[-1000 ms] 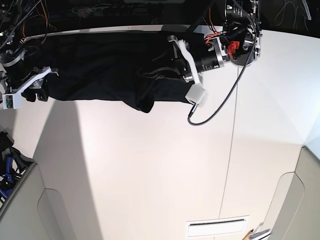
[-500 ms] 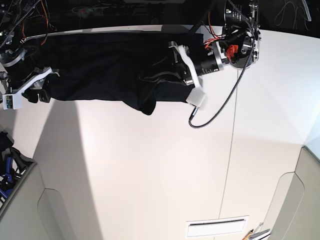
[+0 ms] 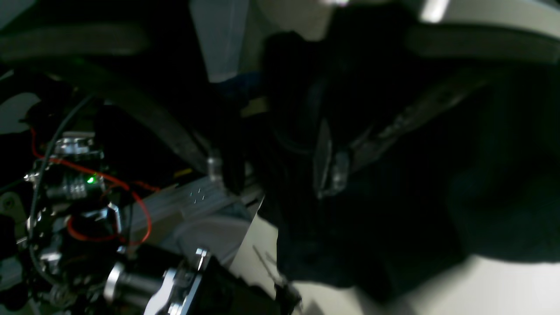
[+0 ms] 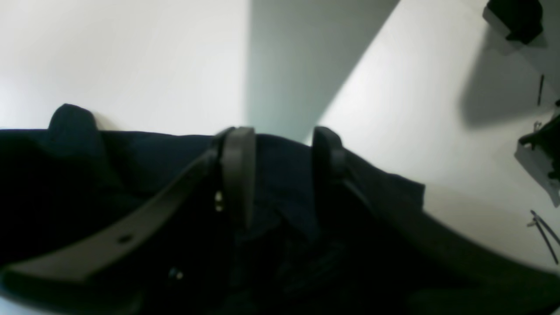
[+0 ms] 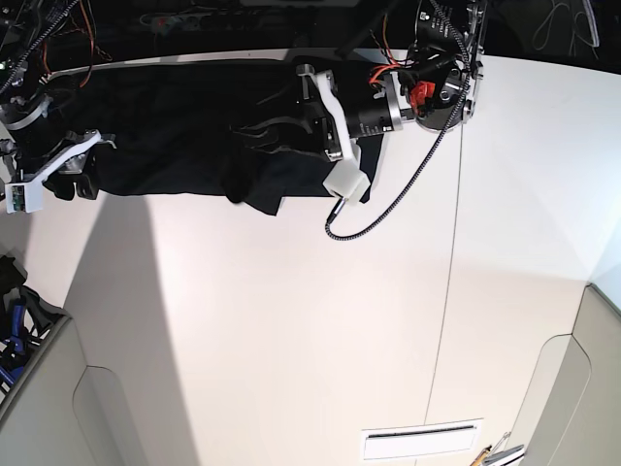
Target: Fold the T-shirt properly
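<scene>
The black T-shirt (image 5: 165,126) lies stretched along the far edge of the white table (image 5: 291,320), with a loose flap hanging towards me near its middle. My left gripper (image 5: 277,136) reaches leftward over the shirt's right half. In the left wrist view its fingers stand wide apart, so the left gripper (image 3: 271,170) is open, with dark T-shirt cloth (image 3: 393,218) behind and below it. My right gripper (image 5: 73,175) sits at the shirt's left end. In the right wrist view the right gripper (image 4: 282,144) is open, its fingers straddling the T-shirt's (image 4: 87,197) straight edge.
A braided black cable (image 5: 388,209) loops from the left arm to the white housing at its wrist. A seam (image 5: 451,282) runs down the tabletop and a white slotted plate (image 5: 422,442) lies near the front edge. Blue items (image 5: 12,335) sit off the table's left side.
My left arm has moved left along the shirt, and the hanging flap has shifted left with it. The right arm has not moved.
</scene>
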`<state>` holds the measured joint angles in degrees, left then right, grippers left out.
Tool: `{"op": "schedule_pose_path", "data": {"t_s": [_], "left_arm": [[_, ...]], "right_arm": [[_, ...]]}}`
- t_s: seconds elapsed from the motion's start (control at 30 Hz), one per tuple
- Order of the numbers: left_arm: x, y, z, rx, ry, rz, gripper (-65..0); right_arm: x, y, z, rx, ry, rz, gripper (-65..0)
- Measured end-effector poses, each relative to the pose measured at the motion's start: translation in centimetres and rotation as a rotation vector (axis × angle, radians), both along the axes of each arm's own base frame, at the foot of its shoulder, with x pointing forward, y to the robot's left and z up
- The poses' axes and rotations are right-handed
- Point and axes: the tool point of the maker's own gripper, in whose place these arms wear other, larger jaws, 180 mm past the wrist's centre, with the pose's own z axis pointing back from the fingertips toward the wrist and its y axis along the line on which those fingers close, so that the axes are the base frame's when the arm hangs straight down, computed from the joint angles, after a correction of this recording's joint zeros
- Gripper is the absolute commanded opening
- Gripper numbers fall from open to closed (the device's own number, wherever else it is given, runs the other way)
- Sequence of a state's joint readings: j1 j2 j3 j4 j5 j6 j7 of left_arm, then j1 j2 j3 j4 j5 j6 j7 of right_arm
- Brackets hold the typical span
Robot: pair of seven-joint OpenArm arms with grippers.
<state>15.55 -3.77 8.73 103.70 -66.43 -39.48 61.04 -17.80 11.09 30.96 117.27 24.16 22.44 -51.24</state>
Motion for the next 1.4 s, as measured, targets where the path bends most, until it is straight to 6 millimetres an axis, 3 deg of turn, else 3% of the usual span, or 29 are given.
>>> {"op": "schedule_pose_path", "data": {"t_s": [0.33,0.43,0.57,0.67,0.77,0.9,1.03,1.17,1.4], "left_arm": [[0.6,0.0,0.4,-0.014,-0.016,0.017,-34.5],[1.2,0.0,0.8,-0.01,-0.036,0.017,-34.5],[1.6,0.3,-0.2,0.071,-0.065,0.011,-34.5],[1.7,0.4,-0.8,0.112,-0.074,0.009,-34.5],[1.7,0.5,-1.1,0.13,-0.076,0.008,-34.5],[1.7,0.6,-1.5,0.154,-0.08,0.007,-34.5],[1.7,0.6,-1.5,0.153,-0.08,0.007,-34.5],[1.7,0.6,-1.5,0.153,-0.08,0.006,-34.5],[1.7,0.6,-1.5,0.153,-0.08,0.006,-34.5]], "right_arm": [[0.0,0.0,0.0,-0.002,0.001,0.0,-42.9],[-0.3,-0.9,-0.3,-0.06,0.023,-0.016,-42.8],[-0.5,-2.8,-0.2,-0.162,0.05,-0.021,-30.0],[-0.7,-4.6,-0.4,-0.221,0.081,-0.026,-27.7],[-1.5,-6.9,-1.8,-0.215,0.137,-0.069,-27.7],[-2.6,-8.6,-3.9,-0.082,0.179,-0.134,-27.6],[-3.9,-8.7,-5.9,0.04,0.224,-0.147,-27.6],[-4.2,-7.8,-6.7,0.137,0.228,-0.105,-27.6],[-5.4,-8.2,-9.3,0.208,0.304,-0.128,-27.7]]}}
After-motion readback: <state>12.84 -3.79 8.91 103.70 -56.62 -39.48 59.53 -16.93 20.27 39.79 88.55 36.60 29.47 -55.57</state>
